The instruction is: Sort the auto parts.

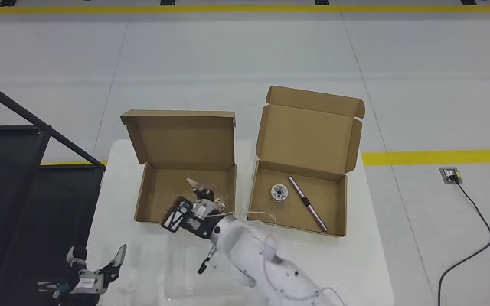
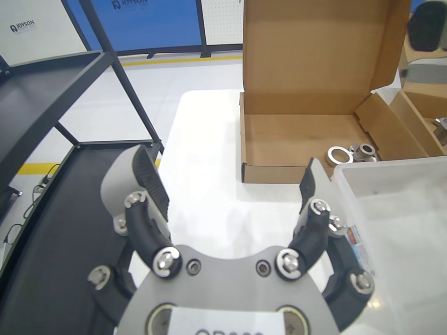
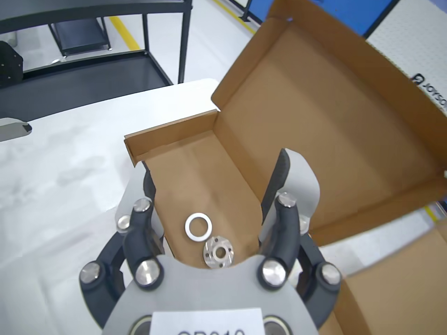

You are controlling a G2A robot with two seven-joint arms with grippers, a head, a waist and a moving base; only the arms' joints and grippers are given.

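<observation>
Two open cardboard boxes stand side by side on the white table [image 1: 115, 222]. The left box [image 1: 164, 195] holds a flat metal ring [image 3: 198, 227] and a flanged metal disc [image 3: 218, 251]. My right gripper [image 3: 216, 172] hangs open well above these two parts, over the box's front right corner [image 1: 197, 197]. The right box [image 1: 337, 191] holds a small round part [image 1: 278, 192] and a thin metal rod [image 1: 308, 203]. My left gripper [image 2: 230, 172] is open and empty over the table's front left corner [image 1: 96, 258]. From there the ring [image 2: 338, 155] and the disc [image 2: 363, 150] lie ahead.
A clear plastic bin [image 2: 391, 210] sits on the table in front of the left box, beside my left gripper. A black shelf cart [image 1: 31, 191] stands close against the table's left edge. Both box lids stand upright at the back.
</observation>
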